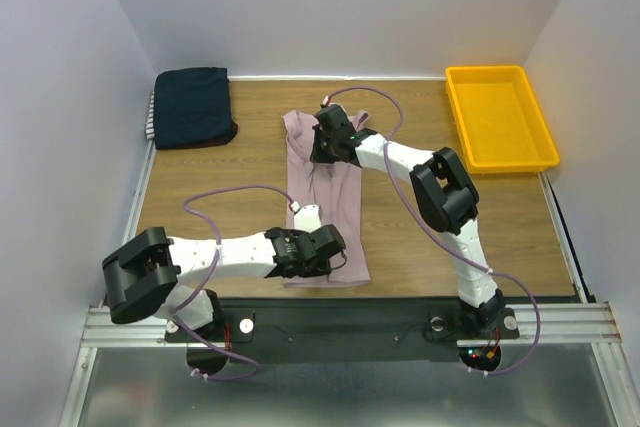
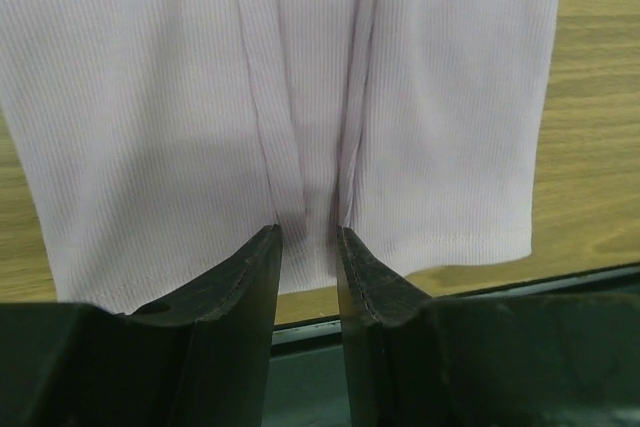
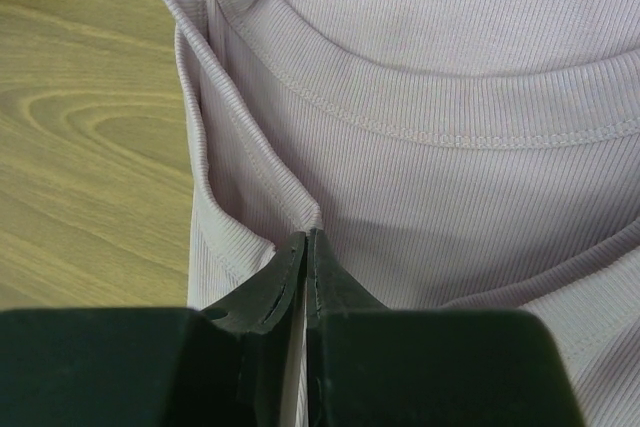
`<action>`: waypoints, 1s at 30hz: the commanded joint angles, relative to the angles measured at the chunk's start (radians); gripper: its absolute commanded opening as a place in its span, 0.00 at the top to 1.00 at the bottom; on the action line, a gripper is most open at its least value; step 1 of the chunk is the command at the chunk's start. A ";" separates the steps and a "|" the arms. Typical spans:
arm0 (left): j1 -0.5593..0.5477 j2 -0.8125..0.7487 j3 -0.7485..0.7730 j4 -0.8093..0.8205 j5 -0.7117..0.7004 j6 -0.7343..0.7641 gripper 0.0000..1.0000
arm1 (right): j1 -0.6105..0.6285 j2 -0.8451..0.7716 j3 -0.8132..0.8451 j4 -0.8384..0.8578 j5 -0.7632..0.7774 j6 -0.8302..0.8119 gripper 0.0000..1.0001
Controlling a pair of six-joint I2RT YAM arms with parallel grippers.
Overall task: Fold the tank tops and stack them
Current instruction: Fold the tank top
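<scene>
A pale pink tank top [image 1: 335, 197] lies lengthwise down the middle of the wooden table, neckline at the far end. My right gripper [image 1: 320, 152] is at that far end. In the right wrist view it [image 3: 306, 234] is shut on a raised fold of the pink cloth [image 3: 450, 47] beside the neckline. My left gripper [image 1: 325, 247] sits at the near hem. Its jaws [image 2: 307, 235] stand apart, with the hem of the pink top [image 2: 150, 97] between the tips and two creases running away from them. A folded stack of tank tops, dark navy uppermost [image 1: 193, 107], rests at the far left.
A yellow plastic tray [image 1: 500, 122] stands at the far right corner. White walls close in the table on three sides. The metal rail [image 1: 350, 322] carrying the arm bases runs along the near edge, just in front of the hem.
</scene>
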 commanded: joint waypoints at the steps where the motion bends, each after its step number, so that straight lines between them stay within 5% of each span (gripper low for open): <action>1: -0.011 0.023 0.050 -0.053 -0.069 -0.028 0.60 | 0.008 0.010 0.040 0.013 0.007 -0.002 0.93; 11: -0.039 0.076 0.058 -0.059 -0.080 -0.049 0.67 | 0.008 0.013 0.043 0.012 0.003 0.000 0.94; 21: -0.043 0.066 0.064 -0.085 -0.098 -0.051 1.00 | 0.009 0.019 0.047 0.013 -0.005 0.004 0.95; 30: -0.042 -0.014 0.052 -0.108 -0.098 -0.046 1.00 | 0.008 0.007 0.043 0.013 0.024 0.011 0.99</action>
